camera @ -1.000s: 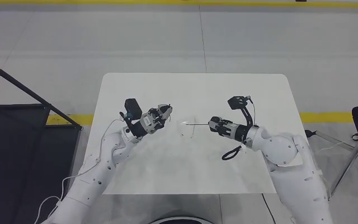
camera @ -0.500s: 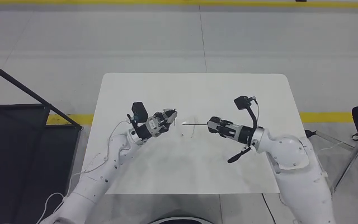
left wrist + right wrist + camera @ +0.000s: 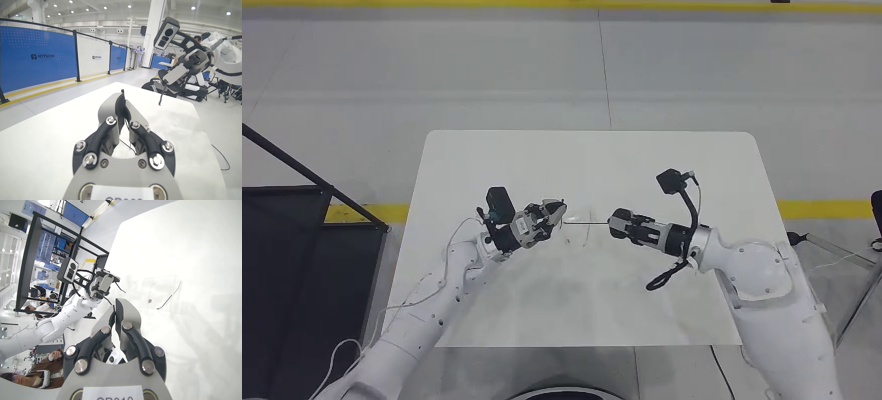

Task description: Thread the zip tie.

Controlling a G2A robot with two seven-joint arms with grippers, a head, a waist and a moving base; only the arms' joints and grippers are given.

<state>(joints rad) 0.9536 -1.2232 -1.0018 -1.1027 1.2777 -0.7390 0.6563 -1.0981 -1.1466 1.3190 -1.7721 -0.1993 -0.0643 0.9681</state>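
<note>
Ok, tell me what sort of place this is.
Probably a large indoor factory or robotics test hall: blue fence panels, yellow floor lines and rows of high ceiling lights surround the white table.

Zip tie (image 3: 587, 221): hairline between left gripper (image 3: 560, 208) and right gripper (image 3: 610, 221) in top view, too small to tell head from tail or whether it is threaded. Left wrist view: held part mostly hidden between clamped pads (image 3: 120, 104), short tip past fingertips, black strip hanging in plain view from right gripper. Right wrist view: held end buried between pads (image 3: 118, 313). Both gripper bases cut by picture edge.
</note>
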